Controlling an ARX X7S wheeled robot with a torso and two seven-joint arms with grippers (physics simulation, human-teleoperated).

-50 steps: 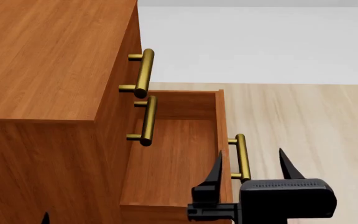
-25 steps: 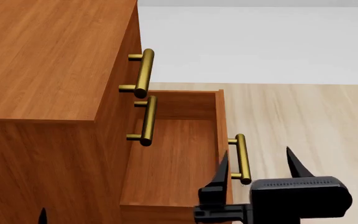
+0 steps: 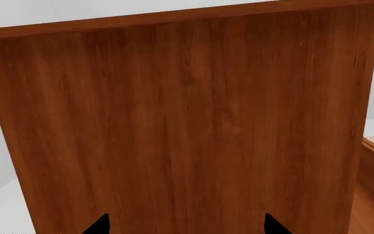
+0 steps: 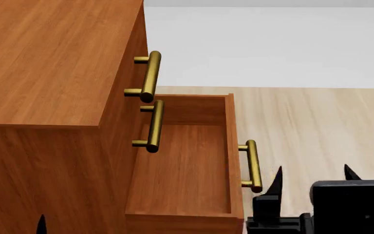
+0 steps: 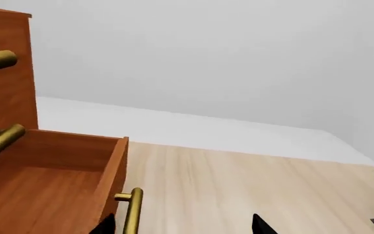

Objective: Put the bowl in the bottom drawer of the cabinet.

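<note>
My right gripper (image 4: 311, 179) is open and empty, just right of the bottom drawer (image 4: 185, 165) and its brass handle (image 4: 253, 165). The drawer stands pulled out from the cabinet (image 4: 50, 63). My left gripper (image 3: 184, 226), fingers apart, faces the cabinet side.

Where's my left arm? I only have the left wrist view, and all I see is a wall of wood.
Observer: That wood is the side of the cabinet. In the head view only one tip of the left pincer shows, low against that side.
Operator: Is the bottom drawer open?
Observer: Yes. The bottom drawer is pulled well out and nothing lies in it.
Operator: And the right pincer?
Observer: The right pincer is open, holds nothing, and sits clear of the drawer's handle.
Operator: Any sign of the bowl?
Observer: None in any view.
</note>
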